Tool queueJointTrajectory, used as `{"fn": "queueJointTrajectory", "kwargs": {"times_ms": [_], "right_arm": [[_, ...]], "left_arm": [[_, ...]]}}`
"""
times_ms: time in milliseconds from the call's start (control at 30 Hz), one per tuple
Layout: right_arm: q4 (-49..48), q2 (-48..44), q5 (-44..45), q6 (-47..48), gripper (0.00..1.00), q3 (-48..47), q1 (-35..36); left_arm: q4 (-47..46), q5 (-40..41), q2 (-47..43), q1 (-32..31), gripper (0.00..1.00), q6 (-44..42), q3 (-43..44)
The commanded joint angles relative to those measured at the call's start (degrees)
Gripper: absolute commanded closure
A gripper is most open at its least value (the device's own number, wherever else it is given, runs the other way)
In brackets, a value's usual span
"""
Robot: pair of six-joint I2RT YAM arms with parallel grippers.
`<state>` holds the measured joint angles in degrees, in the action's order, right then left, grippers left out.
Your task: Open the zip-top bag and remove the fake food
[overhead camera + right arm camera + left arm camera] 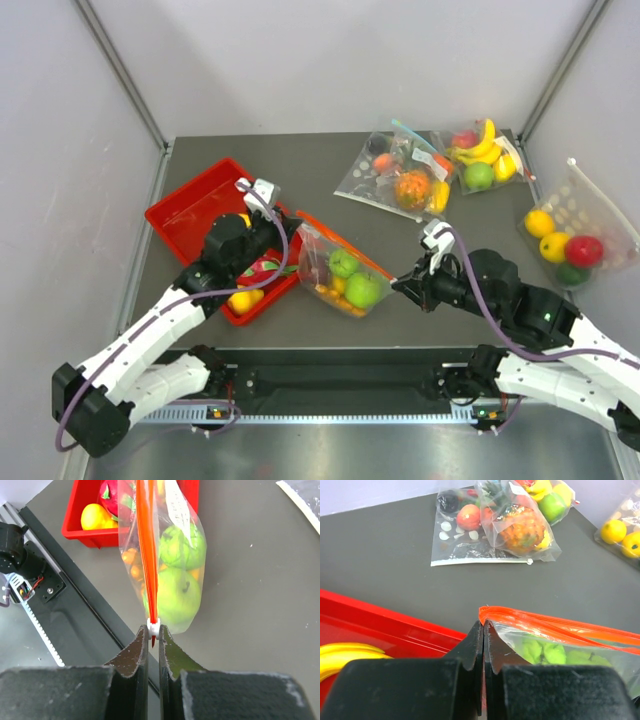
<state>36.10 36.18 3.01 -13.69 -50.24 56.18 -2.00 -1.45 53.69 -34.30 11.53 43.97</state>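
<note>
Holding the clear crinkly plastic zip-top bag [345,275] by both ends, we find it near the near edge of the dark grey table [300,165], at mid-width. The left gripper [483,630] is clenched on the left end of the orange-red zip strip [340,238], just beside the red plastic tray [185,215]. The right gripper [154,636] pinches the strip's white slider [154,626]. Both arms reach inward, well above the table. Bare surface lies beyond the bag. Green toy apples [175,595] sit inside.
</note>
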Motion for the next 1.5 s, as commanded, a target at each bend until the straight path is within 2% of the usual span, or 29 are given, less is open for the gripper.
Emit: {"fn": "queueJointTrajectory", "kwargs": {"times_ms": [0, 233, 367, 433, 467, 500, 533, 600, 767, 900, 1200, 1467], "right_arm": [[3.3, -1.6, 0.4, -1.3, 1.0, -0.8, 0.2], [5.3, -3.4, 0.8, -1.8, 1.0, -1.3, 0.2], [5.7, -3.2, -0.5, -1.3, 0.99, -2.3, 0.3], [5.4, -2.8, -1.2, -0.5, 0.85, -3.3, 0.3], [5.1, -2.5, -1.7, -0.3, 0.73, -3.6, 0.2], [4.9, -2.3, -1.8, -0.2, 0.54, -4.0, 0.3], [4.0, -1.6, -1.9, 0.5, 0.41, -4.4, 0.3], [2.6, -1.0, -1.8, 0.9, 0.29, -4.7, 0.2], [-4.6, 3.4, -1.4, 2.3, 0.27, -4.9, 0.2], [-8.4, 10.4, -2.8, 4.8, 0.27, -6.4, 0.3], [-12.8, 19.6, -4.8, 7.2, 0.28, -9.4, 0.2], [-13.8, 20.9, -1.5, 7.6, 0.33, -8.1, 0.2]], "left_arm": [[-3.4, 7.2, -1.2, 1.6, 1.0, 0.2, -0.8], [-3.9, 8.1, -2.2, 1.9, 1.0, 0.7, -2.6], [-4.5, 5.9, -3.6, 1.8, 1.0, 0.0, -4.1], [-5.1, 2.8, -4.3, 1.8, 1.0, -0.8, -5.4], [-5.6, 1.8, -5.2, 1.9, 1.0, -1.0, -5.8], [-5.8, 0.5, -5.6, 1.9, 1.0, -1.2, -6.7], [-6.0, -2.6, -6.1, 1.9, 1.0, -2.1, -7.0], [-6.1, -4.5, -7.3, 1.9, 1.0, -2.2, -8.0], [-7.1, -12.0, -9.9, 1.9, 1.0, -2.7, -10.5], [-7.5, -15.6, -10.0, 1.8, 1.0, -2.7, -10.4], [-7.2, -16.5, -10.6, 1.7, 1.0, -3.1, -10.4], [-7.4, -17.1, -11.9, 1.7, 1.0, -3.1, -10.7]]}}
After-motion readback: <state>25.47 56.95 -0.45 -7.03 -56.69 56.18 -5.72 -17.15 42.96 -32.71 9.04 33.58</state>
